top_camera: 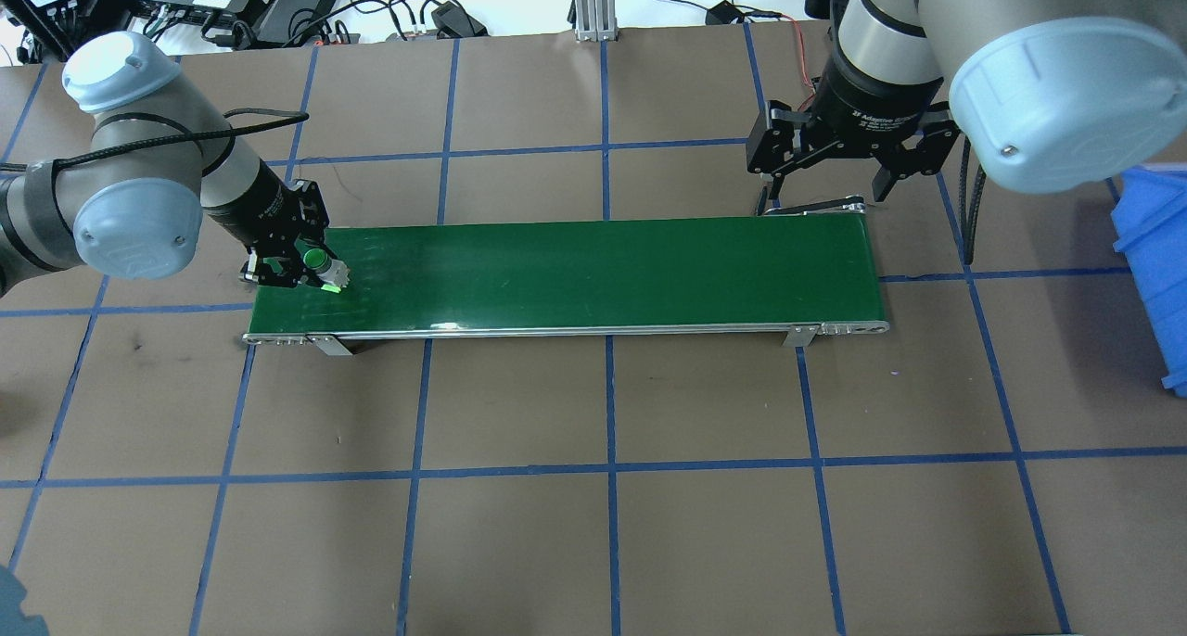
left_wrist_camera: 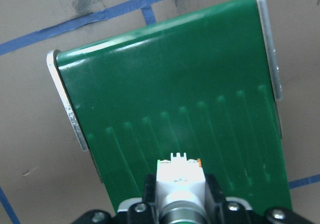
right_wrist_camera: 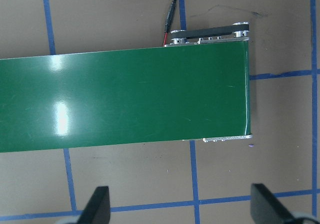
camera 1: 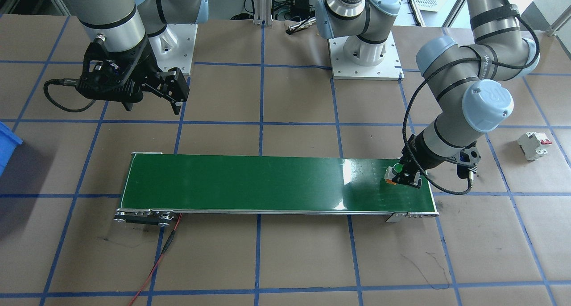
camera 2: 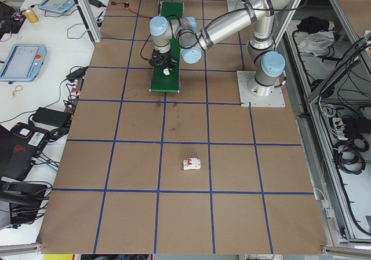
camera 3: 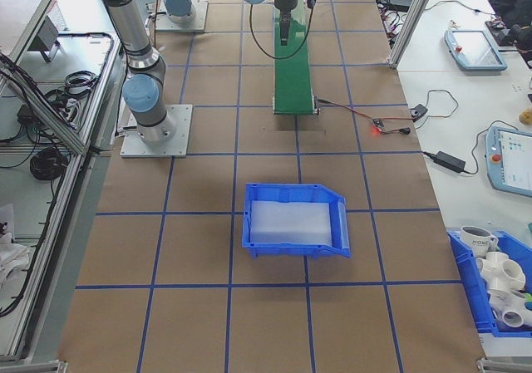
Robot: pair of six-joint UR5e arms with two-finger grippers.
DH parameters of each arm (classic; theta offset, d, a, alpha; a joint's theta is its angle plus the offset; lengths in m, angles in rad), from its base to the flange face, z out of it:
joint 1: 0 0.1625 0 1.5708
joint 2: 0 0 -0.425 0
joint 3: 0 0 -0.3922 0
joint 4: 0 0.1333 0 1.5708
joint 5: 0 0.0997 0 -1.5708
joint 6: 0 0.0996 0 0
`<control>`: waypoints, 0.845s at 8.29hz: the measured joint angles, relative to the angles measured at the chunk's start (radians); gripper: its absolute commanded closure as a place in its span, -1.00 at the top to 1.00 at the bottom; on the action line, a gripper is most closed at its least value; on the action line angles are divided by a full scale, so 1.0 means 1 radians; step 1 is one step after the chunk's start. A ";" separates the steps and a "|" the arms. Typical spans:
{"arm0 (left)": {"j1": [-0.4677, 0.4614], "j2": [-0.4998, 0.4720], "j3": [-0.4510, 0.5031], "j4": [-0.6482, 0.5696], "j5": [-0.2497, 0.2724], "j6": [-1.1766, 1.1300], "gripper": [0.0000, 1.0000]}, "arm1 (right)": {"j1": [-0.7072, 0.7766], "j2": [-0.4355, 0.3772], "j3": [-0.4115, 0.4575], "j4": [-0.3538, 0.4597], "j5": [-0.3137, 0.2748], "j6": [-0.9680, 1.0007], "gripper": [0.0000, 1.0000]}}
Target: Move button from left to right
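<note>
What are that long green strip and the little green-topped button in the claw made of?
The green strip looks like smooth, glossy rubber or plastic belting: it mirrors the lights. Its edge rails look like bare silvery metal. The button seems plastic, with a shiny green cap and matte white body; the left claw grips it.

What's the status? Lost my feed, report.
Left gripper shut on button, over conveyor belt left end. Right gripper open, empty, waiting beside the belt's far end. Belt path clear.

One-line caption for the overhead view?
Left gripper holds the button over the green conveyor belt's left end; open right gripper waits at the other end.
</note>
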 measured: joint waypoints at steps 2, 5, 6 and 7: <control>0.000 -0.007 0.000 0.001 0.000 0.000 -0.54 | 0.000 0.000 0.000 0.001 0.000 -0.001 1.00; 0.000 -0.020 0.001 0.002 0.001 -0.001 1.00 | 0.000 0.000 0.000 0.001 0.000 -0.001 1.00; 0.000 -0.025 0.001 0.003 0.010 -0.004 1.00 | 0.000 0.000 0.000 0.000 0.000 -0.001 1.00; 0.000 -0.030 0.000 0.012 0.045 -0.006 1.00 | 0.000 0.000 0.000 0.001 0.000 0.000 1.00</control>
